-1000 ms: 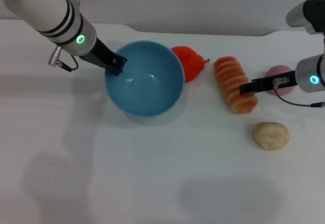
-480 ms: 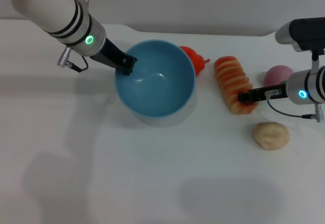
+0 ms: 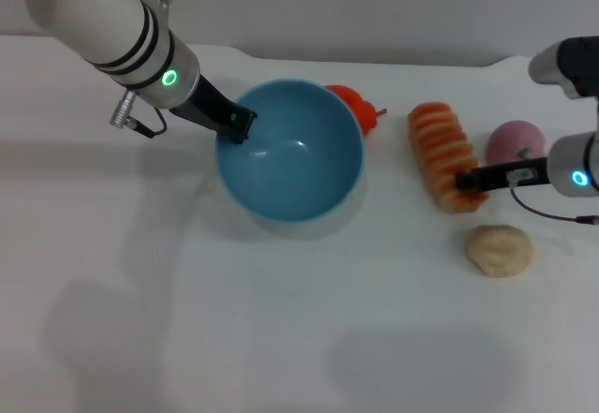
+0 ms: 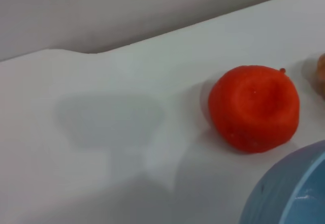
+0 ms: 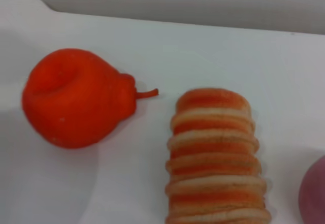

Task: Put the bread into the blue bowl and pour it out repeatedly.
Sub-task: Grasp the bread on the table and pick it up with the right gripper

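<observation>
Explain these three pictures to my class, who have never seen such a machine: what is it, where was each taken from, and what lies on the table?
It is a two-armed robot. One picture looks down from its head; the other two come from cameras on its wrists. The left end effector grips the rim of the blue bowl. The right end effector is at the near end of the striped bread, which lies on the white table. Also there: a red-orange fruit, a pink ball and a beige lump.

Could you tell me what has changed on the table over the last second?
The left gripper, holding the blue bowl by its rim, slid it right toward the red fruit. The right gripper stayed at the bread, which shifted slightly right. The beige lump stayed put.
</observation>
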Tool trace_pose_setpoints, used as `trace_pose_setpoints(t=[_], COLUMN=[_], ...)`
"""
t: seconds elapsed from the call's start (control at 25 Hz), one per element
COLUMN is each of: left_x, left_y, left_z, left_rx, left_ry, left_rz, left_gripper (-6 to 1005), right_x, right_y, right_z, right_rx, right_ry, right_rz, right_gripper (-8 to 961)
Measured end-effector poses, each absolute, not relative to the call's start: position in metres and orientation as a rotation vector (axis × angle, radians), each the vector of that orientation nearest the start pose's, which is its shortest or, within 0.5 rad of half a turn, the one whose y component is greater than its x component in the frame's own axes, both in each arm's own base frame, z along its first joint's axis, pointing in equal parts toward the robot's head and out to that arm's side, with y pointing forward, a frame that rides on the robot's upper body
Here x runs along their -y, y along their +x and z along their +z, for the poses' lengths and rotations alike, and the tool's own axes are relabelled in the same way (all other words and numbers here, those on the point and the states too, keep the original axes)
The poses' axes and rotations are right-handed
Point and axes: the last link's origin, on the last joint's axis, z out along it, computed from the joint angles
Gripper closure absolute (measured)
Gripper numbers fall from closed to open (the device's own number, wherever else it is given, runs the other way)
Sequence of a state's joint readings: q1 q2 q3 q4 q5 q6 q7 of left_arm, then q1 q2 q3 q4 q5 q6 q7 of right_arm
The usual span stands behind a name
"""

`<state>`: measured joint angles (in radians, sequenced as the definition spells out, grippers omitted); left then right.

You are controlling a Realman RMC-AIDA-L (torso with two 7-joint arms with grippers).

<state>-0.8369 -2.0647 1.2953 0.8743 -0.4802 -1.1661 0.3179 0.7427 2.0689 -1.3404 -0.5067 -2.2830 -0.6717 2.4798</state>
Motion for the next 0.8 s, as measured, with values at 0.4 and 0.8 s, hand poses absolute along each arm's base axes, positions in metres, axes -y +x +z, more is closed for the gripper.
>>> trace_pose_setpoints(t=[0.4,0.8], left_x=[-0.422,-0.418], left_y=[-0.189,-0.196], left_z=[-0.029,-0.034], left_rx=[1.282,1.364], left_ry=[-2.282,-2.249], left_rz=[0.261,0.275], left_gripper=[985,984], right_x=[-0.397,-0.399], right_y=[0.278,0.265], right_z=[-0.043,-0.018], right_rx=[-1.284,-1.233], right_ry=[-2.191,-2.223], right_rz=[0.026,0.13], right_gripper=[668,752])
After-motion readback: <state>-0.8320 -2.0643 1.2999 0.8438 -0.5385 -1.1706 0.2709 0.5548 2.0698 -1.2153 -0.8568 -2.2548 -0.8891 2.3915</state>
